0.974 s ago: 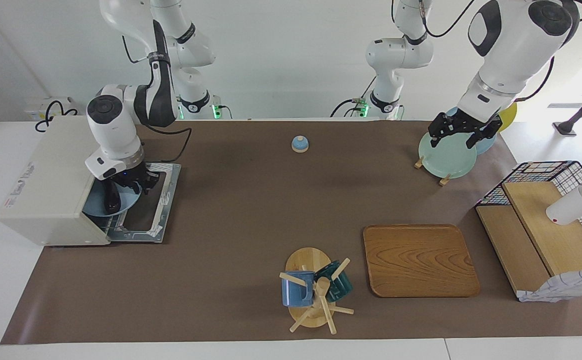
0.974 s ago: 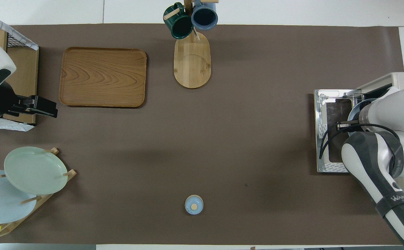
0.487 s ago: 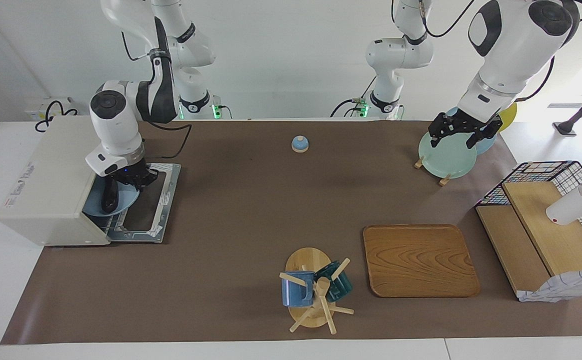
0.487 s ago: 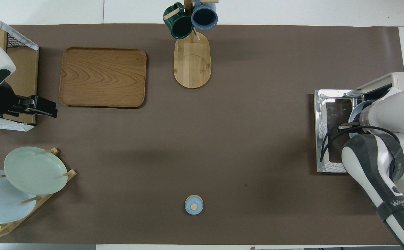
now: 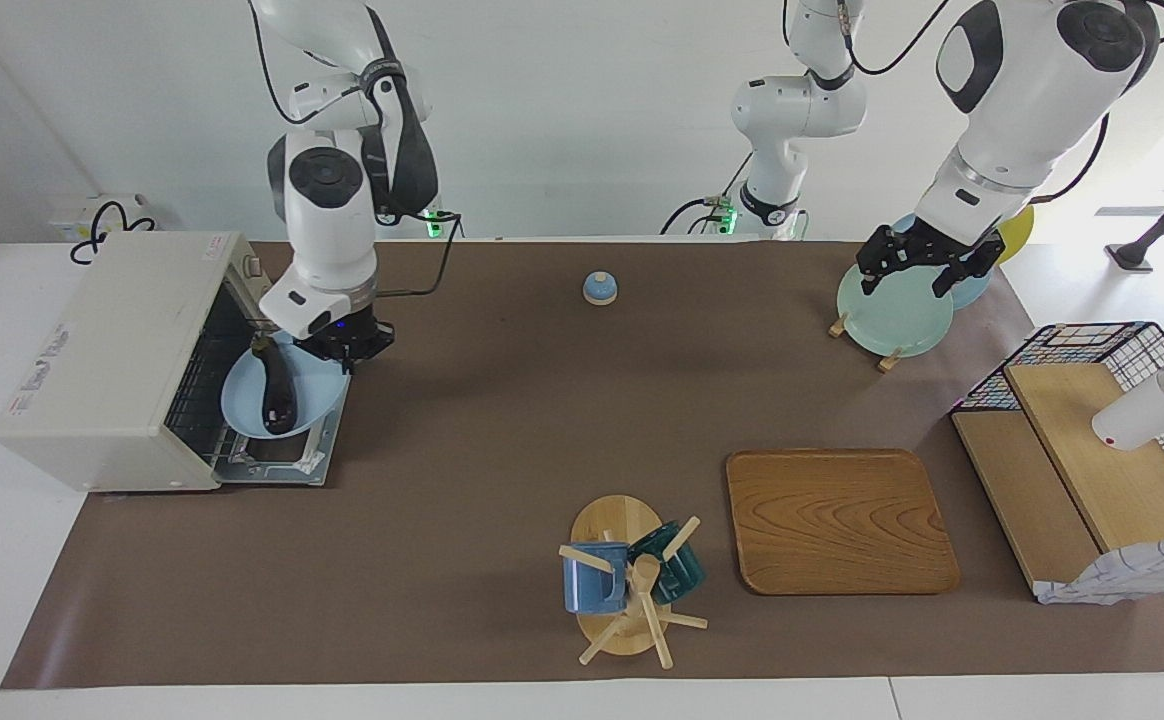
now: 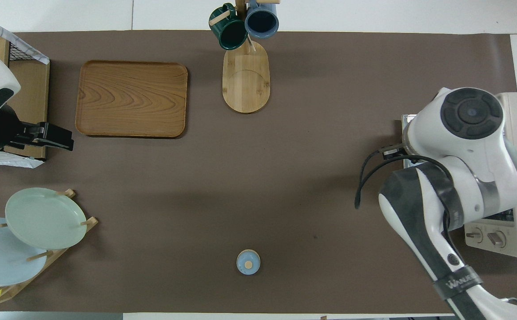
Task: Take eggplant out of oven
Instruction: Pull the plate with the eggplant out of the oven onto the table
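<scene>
Looking at the right gripper (image 5: 344,348) down in front of the oven (image 5: 112,350), clamped shut on the rim of a light blue plate (image 5: 320,395); got the eggplant (image 5: 277,392) lying on that plate, not in the fingers themselves; stretched out lengthwise, one end up close to the gripper, just beside it on the oven's side, the other end pointing away from the robots; doesn't look like any contact between fingertips and eggplant, hard to call though.

Found the plate outside the oven's mouth, over the folded-down door (image 5: 272,468); no telling between resting on the door and hanging just above it. From overhead, plate and eggplant both hidden under the right arm, so only the facing view to go by.

Also spotted the left gripper (image 5: 908,270) waiting by the wooden shelf's edge, beside the plate (image 5: 892,315) rack at the left arm's end of the table; fingers spread apart, nothing in them. Elsewhere: wooden tray (image 5: 837,520) and mug tree (image 5: 627,585), well apart from the oven.
</scene>
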